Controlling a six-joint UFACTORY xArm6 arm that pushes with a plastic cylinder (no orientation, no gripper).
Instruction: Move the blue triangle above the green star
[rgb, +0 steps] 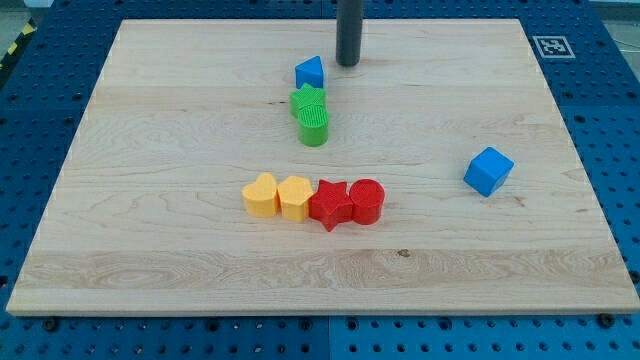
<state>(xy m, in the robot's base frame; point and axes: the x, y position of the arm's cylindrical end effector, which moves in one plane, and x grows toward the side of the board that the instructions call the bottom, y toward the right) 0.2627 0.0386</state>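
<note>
The blue triangle (310, 72) lies near the view's top, just above the green star (309, 100) and touching or almost touching it. A green cylinder (314, 128) sits right below the star. My tip (348, 63) stands just to the right of the blue triangle, a small gap apart, slightly higher in the view.
A blue cube (488, 171) lies at the view's right. A row of a yellow heart (261, 195), a yellow hexagon (294, 197), a red star (330, 204) and a red cylinder (367, 201) sits in the middle of the wooden board (150, 250).
</note>
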